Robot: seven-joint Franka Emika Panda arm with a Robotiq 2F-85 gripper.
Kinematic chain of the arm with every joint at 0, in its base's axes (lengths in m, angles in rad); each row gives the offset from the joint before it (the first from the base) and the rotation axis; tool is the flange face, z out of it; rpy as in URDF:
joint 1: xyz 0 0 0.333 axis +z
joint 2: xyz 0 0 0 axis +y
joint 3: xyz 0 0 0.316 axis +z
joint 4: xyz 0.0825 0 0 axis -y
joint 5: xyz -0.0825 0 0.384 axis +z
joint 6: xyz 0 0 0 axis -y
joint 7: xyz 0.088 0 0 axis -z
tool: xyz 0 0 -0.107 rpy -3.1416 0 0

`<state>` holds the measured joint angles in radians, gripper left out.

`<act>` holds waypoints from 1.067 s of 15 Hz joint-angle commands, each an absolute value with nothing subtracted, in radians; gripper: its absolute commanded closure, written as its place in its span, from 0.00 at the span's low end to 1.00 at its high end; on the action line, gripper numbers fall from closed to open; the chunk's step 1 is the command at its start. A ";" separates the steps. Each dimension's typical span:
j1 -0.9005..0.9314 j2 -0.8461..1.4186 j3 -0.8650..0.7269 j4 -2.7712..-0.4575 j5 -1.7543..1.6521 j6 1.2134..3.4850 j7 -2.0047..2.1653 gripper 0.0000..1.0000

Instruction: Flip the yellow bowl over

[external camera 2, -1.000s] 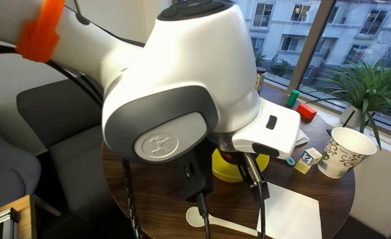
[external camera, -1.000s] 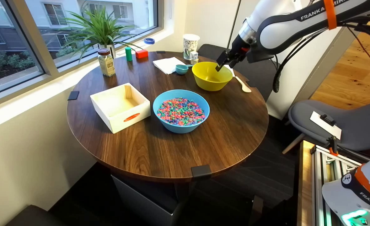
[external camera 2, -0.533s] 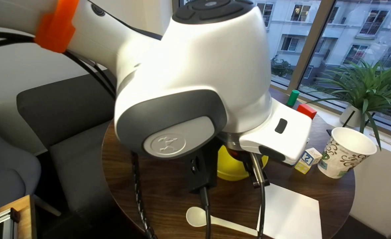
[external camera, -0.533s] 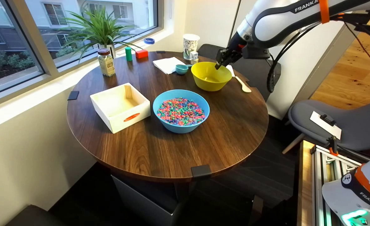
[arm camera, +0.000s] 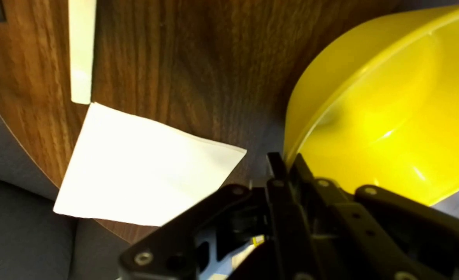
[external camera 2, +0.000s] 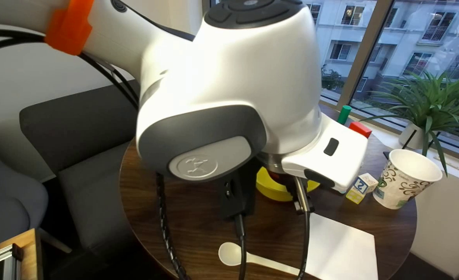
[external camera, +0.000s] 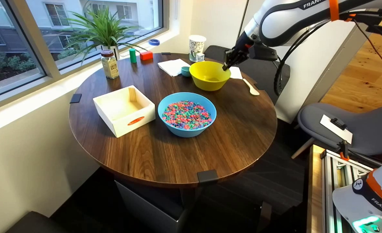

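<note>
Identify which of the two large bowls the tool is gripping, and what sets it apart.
The yellow bowl: the tool grips its rim. The blue bowl, apart from the tool, holds multicoloured beads.

Smooth, round yellow bowl point(external camera: 210, 76), mouth upward, perhaps slightly tilted

white robot arm point(external camera: 284, 23) slants down leftward in an exterior view, gripper point(external camera: 224, 67) tilted downward
its black fingers point(arm camera: 277, 168) stand side by side, tips pinched close in the wrist view

The yellow bowl point(external camera: 209, 78) is plain, the gripper point(arm camera: 288, 160) black, the white cup point(external camera 2: 404, 182) scroll-patterned.
</note>
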<state>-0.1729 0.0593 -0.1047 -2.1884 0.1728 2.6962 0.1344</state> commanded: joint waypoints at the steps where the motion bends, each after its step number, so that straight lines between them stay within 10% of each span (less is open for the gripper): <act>1: -0.158 0.060 -0.109 -2.187 0.192 2.695 0.098 0.98; 16: -0.136 -0.147 -0.062 -2.241 -0.527 2.582 0.131 0.99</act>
